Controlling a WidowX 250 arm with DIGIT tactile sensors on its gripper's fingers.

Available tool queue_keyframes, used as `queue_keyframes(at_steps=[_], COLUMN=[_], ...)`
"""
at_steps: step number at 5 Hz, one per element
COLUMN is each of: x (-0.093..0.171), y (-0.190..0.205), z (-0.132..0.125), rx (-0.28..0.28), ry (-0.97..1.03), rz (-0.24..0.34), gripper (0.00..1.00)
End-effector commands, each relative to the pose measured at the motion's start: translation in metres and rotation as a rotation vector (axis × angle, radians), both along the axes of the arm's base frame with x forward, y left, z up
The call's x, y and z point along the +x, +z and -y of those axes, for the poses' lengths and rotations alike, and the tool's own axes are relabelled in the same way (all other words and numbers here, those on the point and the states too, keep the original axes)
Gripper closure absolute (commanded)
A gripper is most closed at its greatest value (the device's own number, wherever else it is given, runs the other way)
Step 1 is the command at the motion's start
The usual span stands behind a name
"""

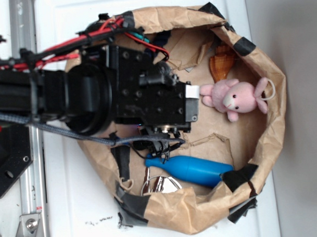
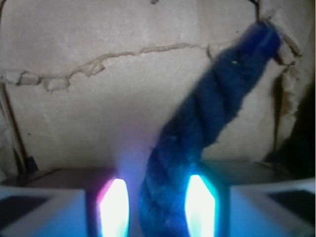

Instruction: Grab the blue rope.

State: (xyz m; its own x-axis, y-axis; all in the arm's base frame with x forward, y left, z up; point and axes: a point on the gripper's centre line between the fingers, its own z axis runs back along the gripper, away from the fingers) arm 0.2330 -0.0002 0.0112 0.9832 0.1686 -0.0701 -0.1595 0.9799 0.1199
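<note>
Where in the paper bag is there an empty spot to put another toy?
Bare paper lies between the pink bunny and the blue bottle. The left side is crowded by the robot arm, whose pincer straddles the blue rope.

Brown paper bag (image 1: 272, 93) lies open on the white counter (image 1: 89, 214). Inside it: pink plush bunny (image 1: 236, 96) near the rim, blue bottle (image 1: 194, 170) below the bunny, black robot arm (image 1: 131, 93) beside the bunny.
</note>
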Motion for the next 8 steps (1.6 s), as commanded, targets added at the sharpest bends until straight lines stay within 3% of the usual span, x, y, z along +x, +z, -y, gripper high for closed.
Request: queue_keyframes(at_steps=[1, 2, 3, 4, 6, 7, 8], x=[-0.009, -0.008, -0.007, -0.006, -0.001, 0.006, 0.01], y=[-0.001, -0.002, -0.002, 0.002, 0.05, 0.083, 0.108], z=[-0.002, -0.003, -0.005, -0.005, -0.014, -0.012, -0.004], rx=[-0.003, -0.148, -0.221, -0.22, -0.125, -0.044, 0.044], ry=[0.006, -0.133, -0.222, -0.302, -0.325, -0.315, -0.305], rz=[0.003, 0.077, 0.153, 0.196, 0.273, 0.264, 0.205], gripper=[1.0, 1.0, 1.0, 1.0, 1.0, 1.0, 1.0])
